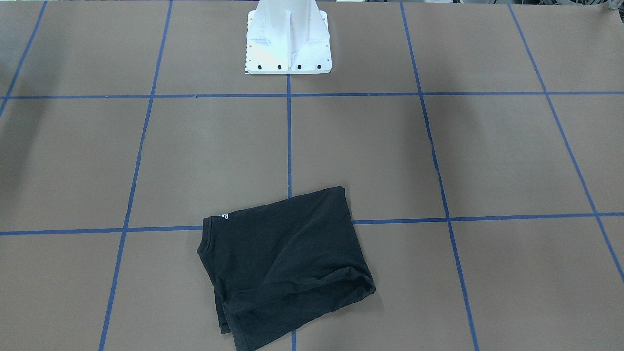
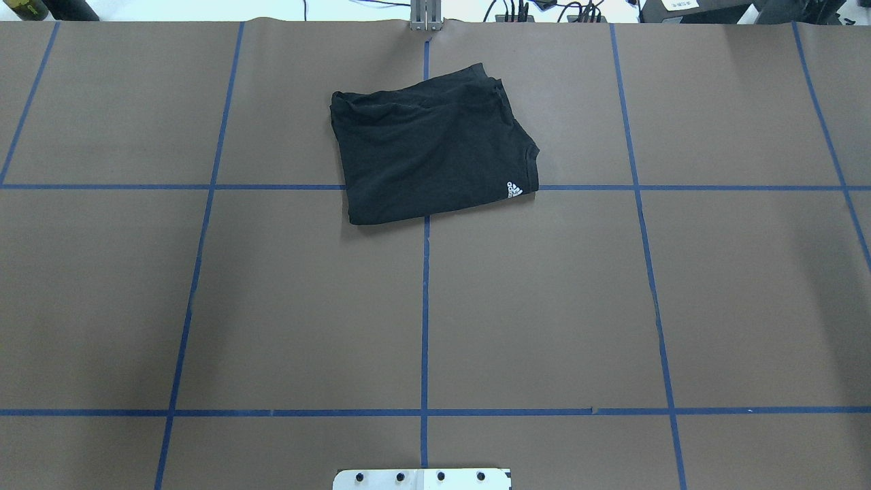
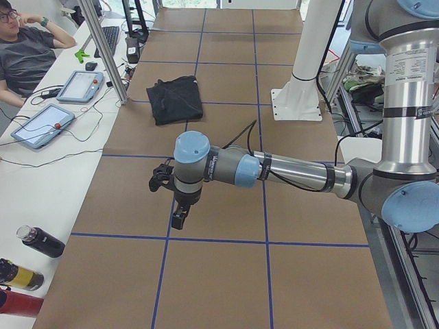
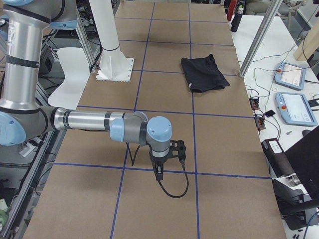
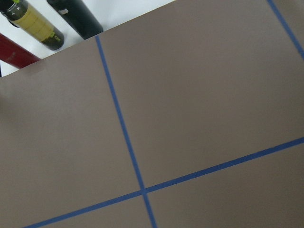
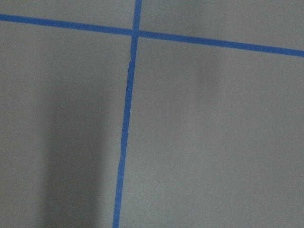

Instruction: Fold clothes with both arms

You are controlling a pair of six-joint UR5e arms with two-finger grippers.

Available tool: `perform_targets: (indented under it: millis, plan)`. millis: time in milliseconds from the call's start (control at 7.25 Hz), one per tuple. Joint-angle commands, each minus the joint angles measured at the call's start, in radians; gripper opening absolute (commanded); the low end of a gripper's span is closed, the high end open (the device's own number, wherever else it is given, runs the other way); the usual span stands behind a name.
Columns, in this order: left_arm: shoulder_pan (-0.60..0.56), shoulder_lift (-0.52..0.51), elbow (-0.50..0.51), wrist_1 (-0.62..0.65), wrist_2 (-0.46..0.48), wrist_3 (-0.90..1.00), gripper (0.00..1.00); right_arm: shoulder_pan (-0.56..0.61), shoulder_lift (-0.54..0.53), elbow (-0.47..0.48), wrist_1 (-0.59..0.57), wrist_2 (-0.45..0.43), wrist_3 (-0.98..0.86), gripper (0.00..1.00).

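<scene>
silver-grey tubular arms [image 3: 295, 171], light blue joint caps [image 3: 191, 145], black cables [image 4: 175, 197], white bolted pedestal [image 1: 287, 39].

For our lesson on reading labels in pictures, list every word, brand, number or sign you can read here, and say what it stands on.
No text here reads clearly.
T-shirt: white striped logo with tiny lettering under it, too small to read.
Bottle: yellow label, print blurred.
Tablet: screen too small to read.
</scene>
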Motion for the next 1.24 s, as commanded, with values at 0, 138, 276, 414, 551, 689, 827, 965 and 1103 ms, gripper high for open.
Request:
perform_targets:
  millis: [0, 138, 276, 414, 551, 689, 827, 965, 1103]
  plan:
    - [-0.002, 0.013, -0.004, 0.006, -0.004, 0.001, 1.0, -0.068, 0.045, 0.018, 0.001, 0.009, 0.171, 1.0]
    - [0.001, 0.011, 0.005, 0.006, 0.0, 0.0, 1.0, -0.069, 0.045, 0.016, 0.001, 0.005, 0.171, 1.0]
    - [0.0, 0.014, 0.008, 0.002, 0.023, 0.004, 1.0, -0.069, 0.045, 0.016, 0.001, 0.005, 0.171, 1.0]
    - [0.001, 0.013, 0.018, 0.0, 0.028, -0.002, 1.0, -0.072, 0.045, 0.016, 0.001, 0.005, 0.171, 1.0]
    - [0.0, 0.025, 0.027, 0.003, 0.02, -0.002, 1.0, -0.072, 0.045, 0.016, 0.001, 0.005, 0.171, 1.0]
    - [-0.002, 0.037, 0.016, 0.005, 0.019, 0.003, 1.0, -0.072, 0.045, 0.016, 0.001, 0.005, 0.171, 1.0]
    - [0.003, 0.044, 0.009, 0.002, 0.032, 0.004, 1.0, -0.072, 0.045, 0.016, 0.001, 0.005, 0.171, 1.0]
    - [0.004, 0.047, 0.016, -0.009, 0.034, 0.01, 1.0, -0.072, 0.045, 0.016, 0.001, 0.005, 0.171, 1.0]
    - [0.004, 0.048, 0.021, -0.009, 0.032, 0.009, 1.0, -0.072, 0.045, 0.016, 0.001, 0.005, 0.171, 1.0]
